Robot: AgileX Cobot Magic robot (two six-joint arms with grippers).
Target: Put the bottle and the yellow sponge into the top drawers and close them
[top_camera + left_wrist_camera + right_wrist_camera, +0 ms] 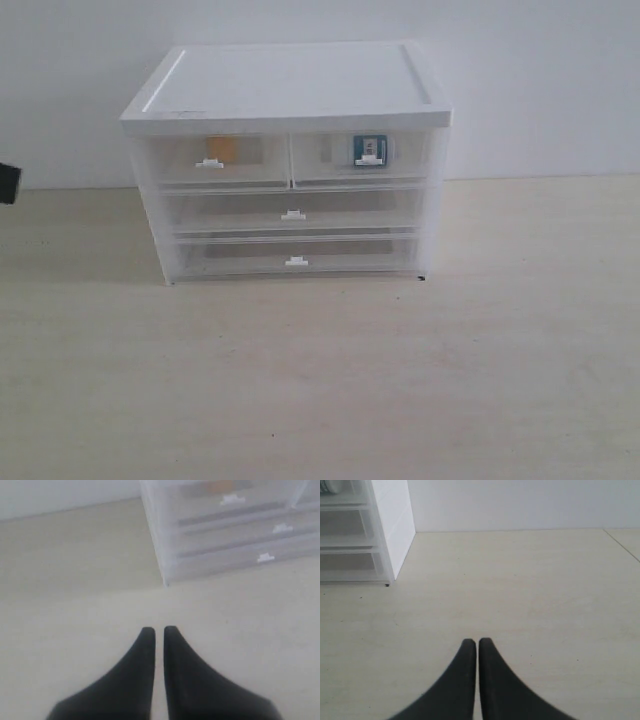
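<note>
The white-topped cabinet point(285, 90) stands at the back of the table. Both top drawers are pushed in flush. The yellow sponge point(221, 149) shows through the left top drawer point(215, 158); the bottle point(369, 150) with its teal label shows through the right top drawer point(362, 156). In the left wrist view the sponge point(220, 487) is an orange blur behind the drawer front. My left gripper point(159, 629) is shut and empty over bare table, well short of the cabinet's corner. My right gripper point(478, 641) is shut and empty, off to the cabinet's right side.
Two full-width lower drawers point(292, 210) point(295, 255) are shut beneath the top pair. A dark bit of the left arm point(8, 183) pokes in at the exterior view's left edge. A white wall point(540, 80) rises behind the cabinet.
</note>
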